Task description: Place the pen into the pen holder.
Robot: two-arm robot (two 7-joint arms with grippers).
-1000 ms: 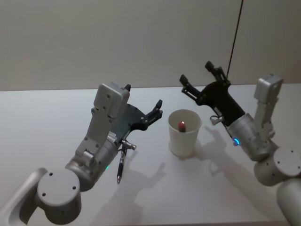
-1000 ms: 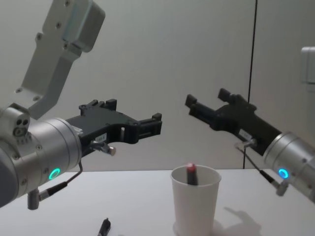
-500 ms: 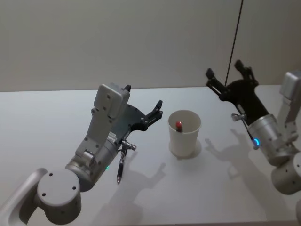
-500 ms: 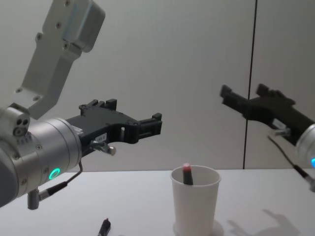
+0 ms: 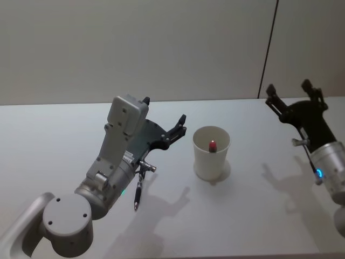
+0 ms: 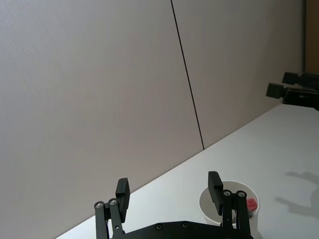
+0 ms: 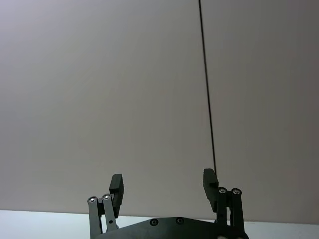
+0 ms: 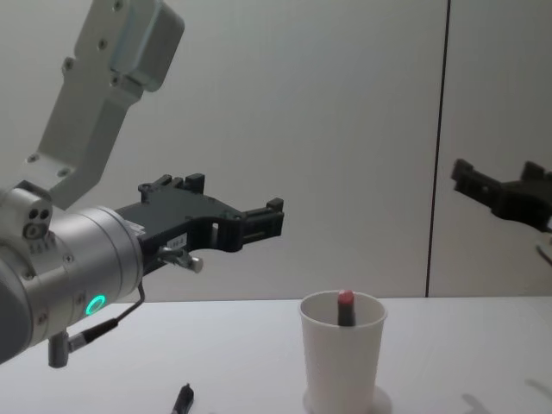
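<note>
The pen holder [image 5: 211, 154] stands on the table [image 5: 54, 135], a little right of the middle, with 1 pen [image 5: 212, 144] standing inside it. The left gripper [image 5: 175, 132] hangs above the table just left of the holder, and another pen [image 5: 138, 194] lies on the table below that arm, nearer the robot. The right gripper [image 5: 289, 90] is raised far to the right, well apart from the holder.

No words or numbers can be read anywhere. A small white sticker [image 8: 177, 242] sits on the side of the black left gripper [image 6: 168, 184], but anything on it is too small to make out.
</note>
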